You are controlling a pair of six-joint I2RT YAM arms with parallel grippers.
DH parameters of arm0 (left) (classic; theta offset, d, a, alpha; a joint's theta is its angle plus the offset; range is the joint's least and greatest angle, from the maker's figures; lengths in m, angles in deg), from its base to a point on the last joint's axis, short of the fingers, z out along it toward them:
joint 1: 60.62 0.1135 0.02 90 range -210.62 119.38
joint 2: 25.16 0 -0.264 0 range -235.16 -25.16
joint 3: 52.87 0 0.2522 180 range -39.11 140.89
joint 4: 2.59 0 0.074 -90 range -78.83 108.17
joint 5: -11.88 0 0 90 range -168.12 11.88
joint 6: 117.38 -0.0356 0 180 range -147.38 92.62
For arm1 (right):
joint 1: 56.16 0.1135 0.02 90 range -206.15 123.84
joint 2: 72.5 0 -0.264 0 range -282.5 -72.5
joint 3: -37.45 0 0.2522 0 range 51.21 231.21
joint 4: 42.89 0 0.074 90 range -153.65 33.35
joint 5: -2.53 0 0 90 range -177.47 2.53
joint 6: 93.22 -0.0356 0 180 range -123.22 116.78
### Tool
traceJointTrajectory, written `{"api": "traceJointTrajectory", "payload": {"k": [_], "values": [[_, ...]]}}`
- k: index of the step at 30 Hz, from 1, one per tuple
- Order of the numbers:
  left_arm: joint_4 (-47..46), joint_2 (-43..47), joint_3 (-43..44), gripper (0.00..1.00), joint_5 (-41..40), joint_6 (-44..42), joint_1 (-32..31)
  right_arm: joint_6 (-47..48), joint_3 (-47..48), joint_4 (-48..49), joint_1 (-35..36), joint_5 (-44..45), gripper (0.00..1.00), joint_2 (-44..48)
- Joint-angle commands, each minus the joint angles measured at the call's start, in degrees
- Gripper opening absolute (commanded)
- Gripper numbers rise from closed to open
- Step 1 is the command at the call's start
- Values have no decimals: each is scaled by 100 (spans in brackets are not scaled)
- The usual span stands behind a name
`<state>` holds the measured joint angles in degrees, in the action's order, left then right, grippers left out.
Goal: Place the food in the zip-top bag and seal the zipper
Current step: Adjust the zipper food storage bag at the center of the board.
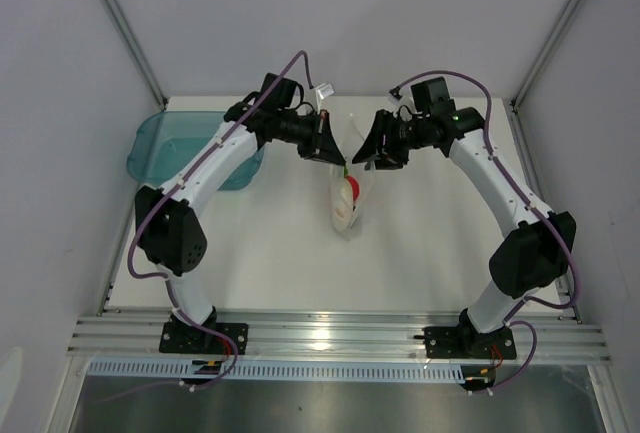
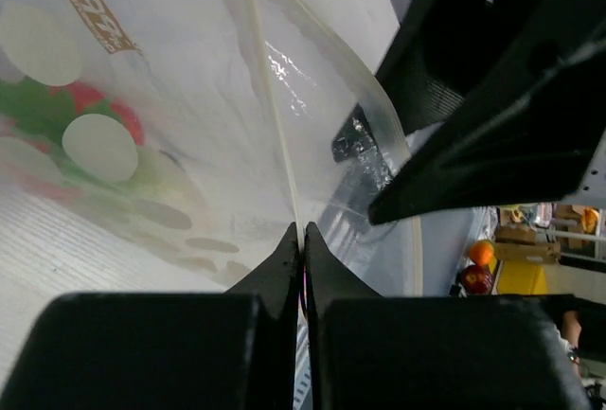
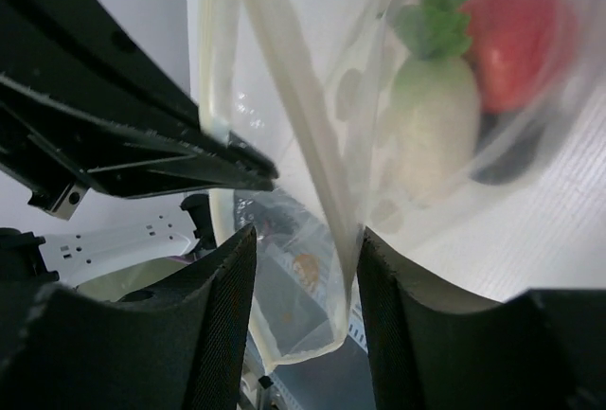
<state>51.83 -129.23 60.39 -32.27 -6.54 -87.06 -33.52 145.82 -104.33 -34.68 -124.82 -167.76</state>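
The clear zip-top bag (image 1: pixel 348 203) lies mid-table with its mouth end lifted between my two grippers. Inside it are the red tomato (image 3: pixel 516 41), the white radish (image 3: pixel 436 121) with green leaves, and the dark round piece (image 3: pixel 507 150). The tomato shows in the top view (image 1: pixel 352 188) too. My left gripper (image 2: pixel 301 240) is shut on the zipper (image 2: pixel 270 98) strip at the bag's top edge. My right gripper (image 3: pixel 305 268) is open, its jaws on either side of the bag's upper corner and the zipper (image 3: pixel 303 116). The grippers (image 1: pixel 325 143) (image 1: pixel 375 148) face each other closely.
A translucent teal tray (image 1: pixel 180 148) stands at the back left of the table, beside the left arm. Grey walls close in the table on the left, right and back. An aluminium rail (image 1: pixel 330 333) runs along the near edge.
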Motion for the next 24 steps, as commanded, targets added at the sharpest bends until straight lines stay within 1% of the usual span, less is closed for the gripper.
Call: {"api": "traceJointTrajectory", "payload": {"k": [1,4,11,13,14,17,21,24], "values": [[100,-34,193,0,811,-388,33,104,260,-110,-117,78,48,166],[46,-25,122,1,996,-335,24,121,373,-189,-143,192,47,157],[486,-60,113,1,865,-449,-107,314,882,-487,-82,429,42,-88],[608,-43,131,1,786,-511,-221,420,1094,-733,-56,649,41,-203],[644,-34,157,1,716,-546,-291,516,1365,-969,-38,815,38,-351],[715,1,192,1,663,-546,-371,622,1901,-1452,14,1079,36,-685],[741,18,210,1,636,-537,-459,719,2306,-1823,76,1352,32,-958],[750,45,201,1,619,-537,-468,789,2404,-2008,137,1545,28,-1055]]}}
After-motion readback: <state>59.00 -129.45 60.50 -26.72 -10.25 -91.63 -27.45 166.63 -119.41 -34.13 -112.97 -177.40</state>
